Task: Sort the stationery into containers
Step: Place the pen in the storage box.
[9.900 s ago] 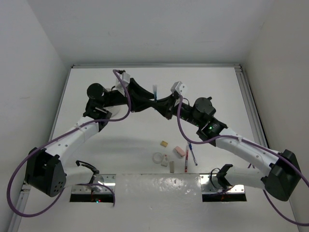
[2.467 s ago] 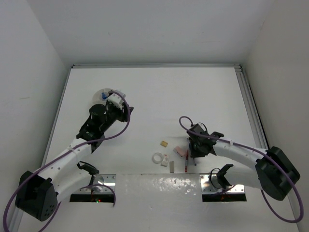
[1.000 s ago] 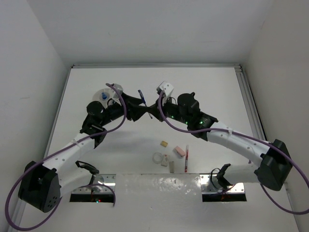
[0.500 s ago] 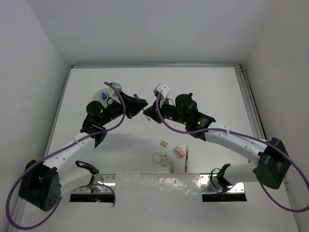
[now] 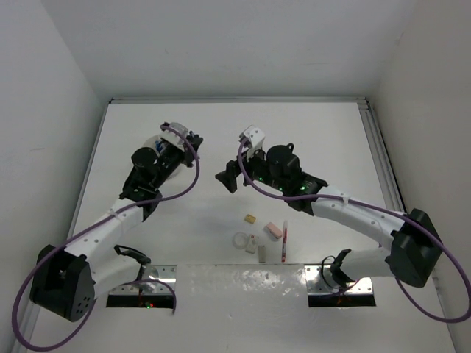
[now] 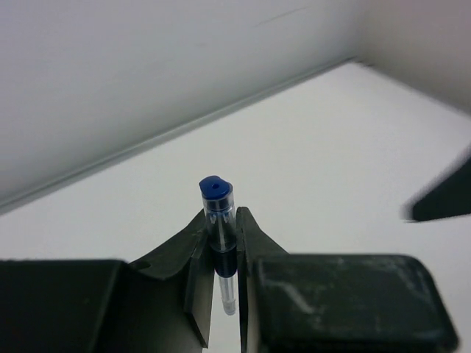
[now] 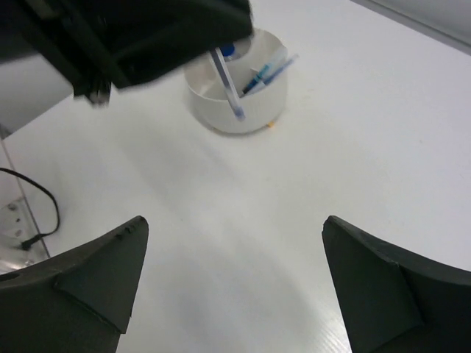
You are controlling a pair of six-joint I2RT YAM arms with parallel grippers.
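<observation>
Left gripper (image 6: 219, 246) clenched on blue pen (image 6: 218, 213) mid-barrel. Pen near-upright near tub (image 7: 221, 118); over rim or beside, cannot tell. Right gripper (image 7: 235, 287) released, jaws wide, empty, facing tub. Pen likely light, stiff, slick plastic; mid-barrel hold suits, may slide.
</observation>
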